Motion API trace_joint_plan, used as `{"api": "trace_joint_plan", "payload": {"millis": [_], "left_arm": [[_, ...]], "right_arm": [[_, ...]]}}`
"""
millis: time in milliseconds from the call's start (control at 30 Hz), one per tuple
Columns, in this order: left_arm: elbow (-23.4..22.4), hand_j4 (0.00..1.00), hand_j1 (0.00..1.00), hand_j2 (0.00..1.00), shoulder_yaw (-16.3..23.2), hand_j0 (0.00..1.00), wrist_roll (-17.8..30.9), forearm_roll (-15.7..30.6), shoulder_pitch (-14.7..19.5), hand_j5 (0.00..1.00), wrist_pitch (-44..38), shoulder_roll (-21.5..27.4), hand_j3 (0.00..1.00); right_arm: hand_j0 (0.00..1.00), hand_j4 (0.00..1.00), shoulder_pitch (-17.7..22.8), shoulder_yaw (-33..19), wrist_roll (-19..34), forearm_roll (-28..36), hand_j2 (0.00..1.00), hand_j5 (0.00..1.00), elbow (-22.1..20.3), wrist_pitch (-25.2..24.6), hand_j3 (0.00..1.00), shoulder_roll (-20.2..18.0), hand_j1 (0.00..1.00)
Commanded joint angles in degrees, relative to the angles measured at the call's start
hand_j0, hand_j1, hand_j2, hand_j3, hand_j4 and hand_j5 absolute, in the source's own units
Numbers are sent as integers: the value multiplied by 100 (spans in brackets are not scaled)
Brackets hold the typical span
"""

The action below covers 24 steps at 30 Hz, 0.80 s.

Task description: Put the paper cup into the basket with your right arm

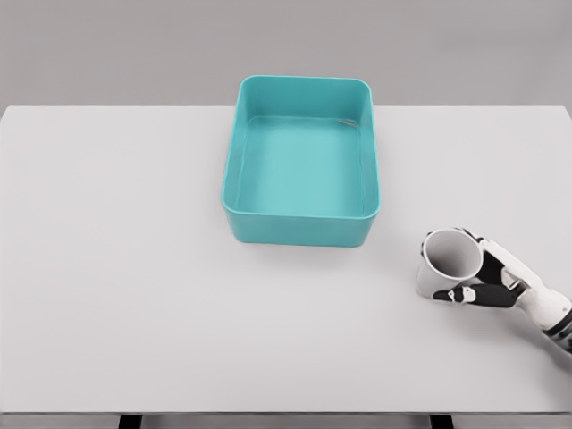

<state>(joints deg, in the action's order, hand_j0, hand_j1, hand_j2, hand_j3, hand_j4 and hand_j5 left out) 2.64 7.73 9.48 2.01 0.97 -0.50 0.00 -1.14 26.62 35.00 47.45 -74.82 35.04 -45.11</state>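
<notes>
A white table (134, 295) fills my view from the near edge to the far grey wall. Nearest me, at the lower right, my right hand (496, 281) comes in from the right edge, white with dark joints. Its fingers (474, 294) are curled round the cup (450, 264), thumb across the near side and the others wrapped behind the far side, so I judge the cup is gripped. The cup is white and tipped, its open mouth facing up and toward my camera, its base pointing left and down toward the table. I cannot tell whether the base touches the table or is just clear of it. My left arm is not in view.

Farther off, up and to the left of the cup, stands the basket (234, 179), a teal rectangular tub with rounded corners. Its long side runs away from me. It is open at the top, and I see nothing inside apart from a small dark mark near its far right corner, too small to identify. The cup and the basket are well apart, with bare table between them.

The move ahead, as I judge it, is to carry the cup forward and left, over the near right rim, then let go inside
</notes>
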Motion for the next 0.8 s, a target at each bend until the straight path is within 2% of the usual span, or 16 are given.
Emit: {"api": "trace_joint_plan", "payload": {"millis": [0, 200, 267, 400, 600, 767], "left_arm": [[0, 100, 100, 100, 1, 100, 1, 1, 0, 100, -3, 0, 100], [0, 100, 100, 100, 1, 100, 1, 1, 0, 100, 6, 0, 100], [0, 100, 100, 100, 1, 100, 1, 1, 0, 100, -3, 0, 100], [0, 100, 100, 100, 1, 100, 1, 1, 0, 100, -3, 0, 100], [0, 100, 100, 100, 1, 100, 1, 1, 0, 100, -3, 0, 100], [0, 100, 100, 100, 1, 100, 1, 1, 9, 100, -3, 0, 100]], "right_arm": [[60, 60, 0, -183, 0, 45, 60, 60, -15, -4, 60, -16, 60], [60, 60, -35, -491, 0, 45, 60, 60, -33, -4, 60, -16, 60], [60, 60, -44, -675, 0, 36, 60, 60, -279, -67, 60, -16, 60], [60, 60, -53, -842, 0, 27, 60, 60, -305, -208, 60, -7, 60], [60, 60, -448, -860, 0, 27, 60, 60, -252, -507, 60, 46, 60], [60, 60, -791, -860, 0, -122, 60, 60, -235, -815, 60, 318, 60]]}}
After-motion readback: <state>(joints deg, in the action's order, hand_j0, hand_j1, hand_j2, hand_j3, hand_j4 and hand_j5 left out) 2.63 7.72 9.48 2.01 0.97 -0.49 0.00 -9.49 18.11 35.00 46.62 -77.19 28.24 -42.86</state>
